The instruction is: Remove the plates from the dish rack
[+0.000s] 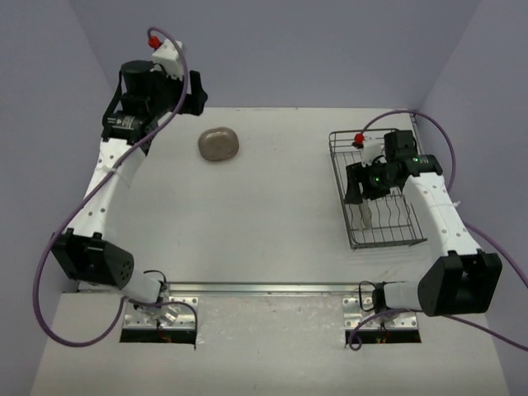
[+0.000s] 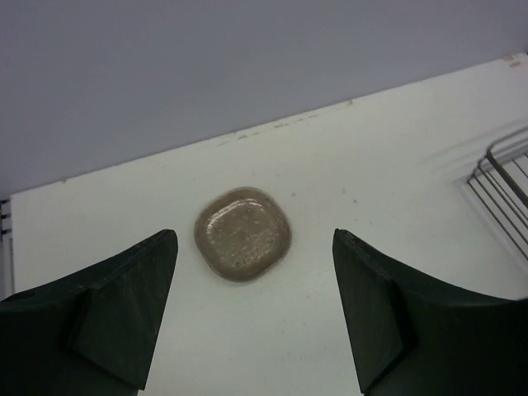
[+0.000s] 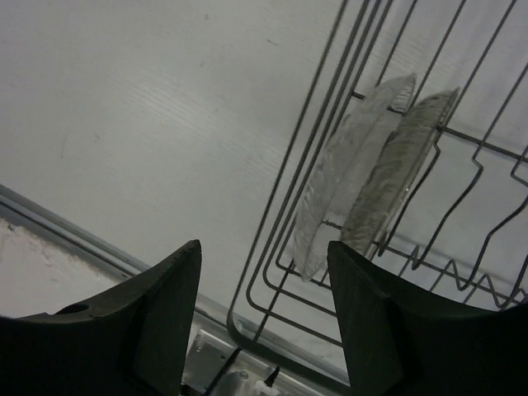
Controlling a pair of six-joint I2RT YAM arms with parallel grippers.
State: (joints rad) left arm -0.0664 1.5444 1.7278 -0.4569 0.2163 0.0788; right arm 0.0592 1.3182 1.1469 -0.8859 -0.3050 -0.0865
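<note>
A tan-beige plate [image 1: 219, 143] lies flat on the table at the far left-centre. It also shows in the left wrist view [image 2: 242, 233], a little beyond my open, empty left gripper [image 2: 256, 305], which hovers at the far left [image 1: 196, 92]. The wire dish rack [image 1: 394, 235] stands at the right. My right gripper [image 1: 355, 192] hangs over its left side, open and empty [image 3: 264, 313]. Two plates stand on edge between the tines: a translucent clear one [image 3: 351, 173] and a greyer one [image 3: 402, 161] beside it. In the top view they show as a pale sliver [image 1: 364, 216].
The rack's corner [image 2: 505, 177] shows at the right edge of the left wrist view. A metal rail [image 1: 264, 288] runs along the near table edge between the arm bases. Purple walls enclose the table at the back and sides.
</note>
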